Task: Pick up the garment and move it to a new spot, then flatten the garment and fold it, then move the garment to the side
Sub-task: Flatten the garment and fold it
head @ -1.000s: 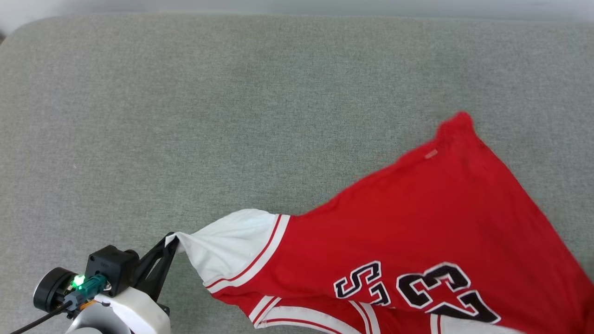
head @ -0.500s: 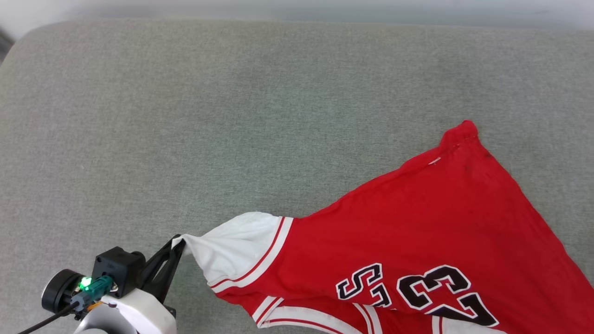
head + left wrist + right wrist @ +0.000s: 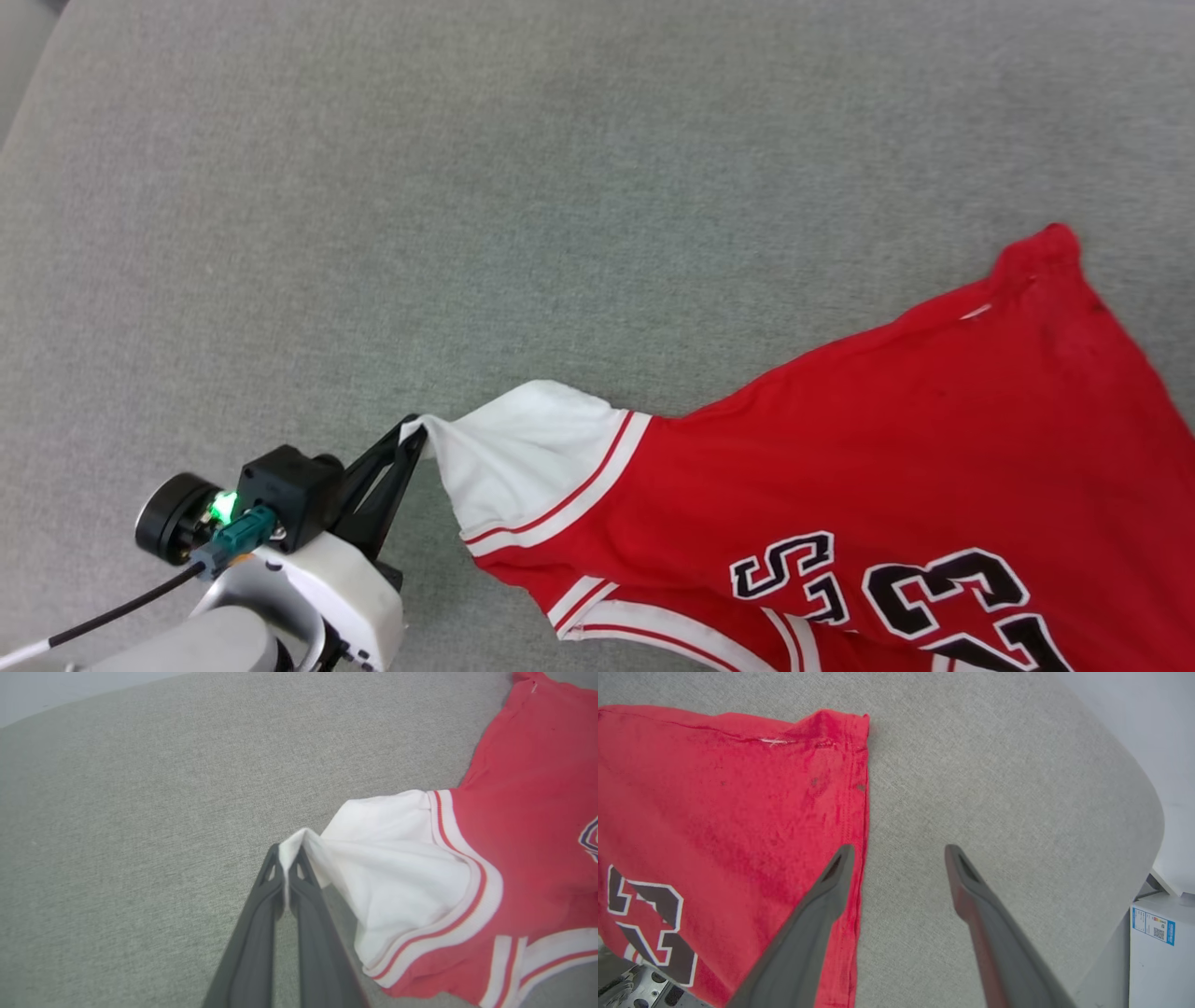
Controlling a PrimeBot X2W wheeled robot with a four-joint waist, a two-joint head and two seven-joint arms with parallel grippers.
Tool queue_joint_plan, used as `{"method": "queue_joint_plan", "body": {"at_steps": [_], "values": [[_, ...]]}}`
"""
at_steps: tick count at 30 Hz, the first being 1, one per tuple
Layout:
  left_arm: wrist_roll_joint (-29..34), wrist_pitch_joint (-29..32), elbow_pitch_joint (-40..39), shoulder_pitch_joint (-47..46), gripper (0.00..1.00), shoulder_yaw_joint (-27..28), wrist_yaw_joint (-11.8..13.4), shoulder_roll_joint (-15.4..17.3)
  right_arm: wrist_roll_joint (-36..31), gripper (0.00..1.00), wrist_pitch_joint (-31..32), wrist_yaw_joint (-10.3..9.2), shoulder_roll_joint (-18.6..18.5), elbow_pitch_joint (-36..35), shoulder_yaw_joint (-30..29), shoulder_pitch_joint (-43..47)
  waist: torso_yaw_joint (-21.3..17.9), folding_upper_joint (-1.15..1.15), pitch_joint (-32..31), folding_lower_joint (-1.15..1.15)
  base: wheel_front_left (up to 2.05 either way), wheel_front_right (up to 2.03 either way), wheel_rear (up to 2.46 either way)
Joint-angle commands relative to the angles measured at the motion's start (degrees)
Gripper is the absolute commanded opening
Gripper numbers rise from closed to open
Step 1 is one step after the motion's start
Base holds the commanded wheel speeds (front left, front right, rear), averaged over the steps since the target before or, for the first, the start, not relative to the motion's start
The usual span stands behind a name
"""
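red jersey cloth makes up most of the garment [image 3: 840,448], a large soft t-shirt with white short sleeves, red and white striped trim and black lettering outlined in white. it lies on a broad grey woven fabric surface [image 3: 467,187], across the lower right of the head view, running off the bottom and right edges. one red hem corner [image 3: 1050,247] points away toward the far right. a letter s and the number 23 [image 3: 952,597] show near the bottom edge.

the left gripper [image 3: 411,439], two long dark fingers on a white wrist, sits at the lower left of the head view. its fingers [image 3: 261,914] are pressed together on the tip of the white sleeve [image 3: 523,448], pinching a small fold of the cuff edge. the sleeve stretches from that pinch back toward the red body.

in the right wrist view, the right gripper [image 3: 899,851] has its fingers spread wide with nothing between them. one fingertip lies over the garment's red side hem, the other over bare grey fabric; whether either touches cannot be told. a white box with a blue-printed label [image 3: 1157,933] stands beyond the surface's rounded edge.
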Motion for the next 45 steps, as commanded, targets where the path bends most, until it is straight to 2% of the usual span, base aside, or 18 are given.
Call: {"method": "queue_joint_plan", "body": {"at_steps": [1,5,9,14,18,19,20,34,39,45], "values": [[0.6,0.0,0.2,-1.0,0.00,0.0,-0.2,-0.5,-1.3,1.00,2.1,-0.06,2.4,1.0,2.0,-3.7,1.7,0.00,2.0,0.00,0.00,0.00,0.00],[1.4,0.1,0.5,-2.6,0.00,0.0,-0.8,-1.6,-5.5,1.00,7.7,-0.06,9.0,5.6,7.8,-12.8,3.2,0.00,4.3,0.00,0.00,0.00,0.00],[2.1,0.1,0.7,-3.8,0.00,0.0,-1.0,-2.6,-8.9,1.00,8.7,-0.06,14.0,10.9,11.6,-18.8,4.5,0.00,6.4,0.00,0.00,0.00,0.00],[2.5,-0.2,1.4,-4.6,0.00,0.0,-1.3,-3.7,-11.3,1.00,7.1,-0.06,16.7,17.3,15.9,-20.0,5.2,0.00,8.1,0.00,0.00,0.00,0.00],[2.5,-0.3,2.3,-5.0,0.00,-0.1,-1.8,-4.6,-10.5,1.00,6.4,-0.05,17.0,21.4,21.3,-16.7,4.9,0.00,8.4,0.00,0.00,0.00,0.00],[2.5,-0.2,2.5,-5.0,0.00,-0.3,-1.8,-4.6,-10.2,0.47,5.3,-0.05,16.9,21.6,22.0,-16.8,4.7,0.00,8.2,0.00,0.00,0.00,0.00],[2.4,-0.3,2.8,-4.9,0.00,-0.3,-2.0,-4.8,-9.7,0.00,4.2,-0.05,16.8,21.7,22.4,-17.3,4.4,0.00,7.9,0.00,0.00,0.00,0.00],[3.5,-0.4,3.9,-8.1,0.00,1.9,-2.6,-2.5,-5.3,0.00,-12.8,-0.07,14.1,17.2,23.4,-23.0,-1.2,0.00,-4.1,0.00,0.00,0.00,0.00],[5.1,0.5,3.2,-14.0,0.00,4.1,-3.3,-2.3,-5.2,0.00,-17.6,-0.06,15.0,15.7,21.1,-24.7,-3.4,0.00,-5.5,0.00,0.00,0.00,0.00],[7.9,2.2,5.2,-24.9,0.00,7.5,-5.2,-3.1,-7.7,0.00,-23.2,-0.07,17.9,14.9,17.1,-29.9,-6.1,0.00,-3.6,0.00,0.00,0.00,0.00]]}}
